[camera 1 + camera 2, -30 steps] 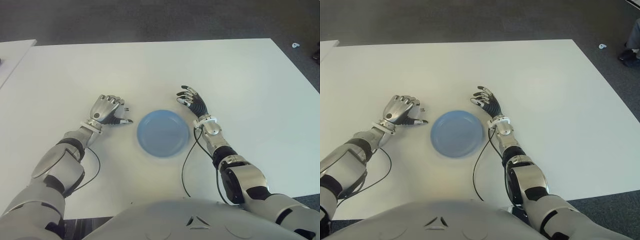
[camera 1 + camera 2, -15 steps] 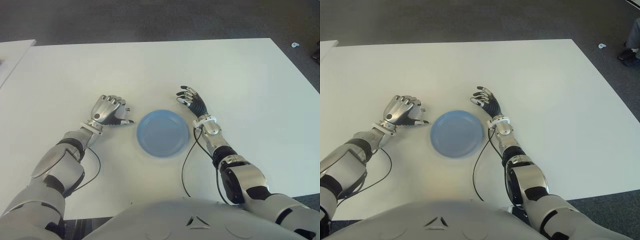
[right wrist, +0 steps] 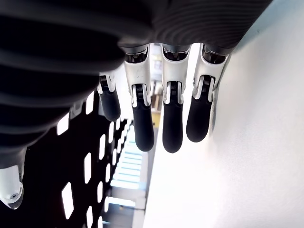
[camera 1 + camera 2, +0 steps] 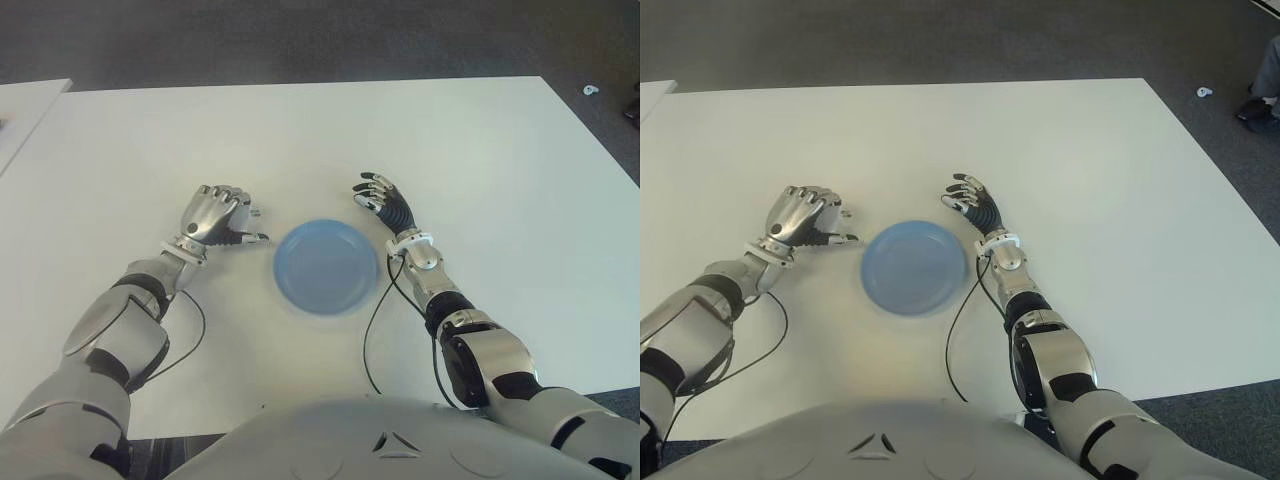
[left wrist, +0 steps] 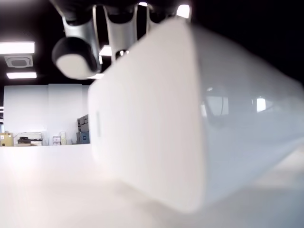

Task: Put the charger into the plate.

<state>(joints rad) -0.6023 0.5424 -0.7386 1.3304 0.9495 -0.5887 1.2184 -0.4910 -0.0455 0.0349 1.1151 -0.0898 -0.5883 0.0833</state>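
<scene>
Clutching charger (image 5: pixel 156 118), left robot hand (image 4: pixel 215 215) (curled), beside plate (image 4: pixel 326 267) rim

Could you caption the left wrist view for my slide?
Left hand closed around the white charger, low over the table.

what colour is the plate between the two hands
Light blue, plain with no pattern. The plate shows best in the left eye view.
</scene>
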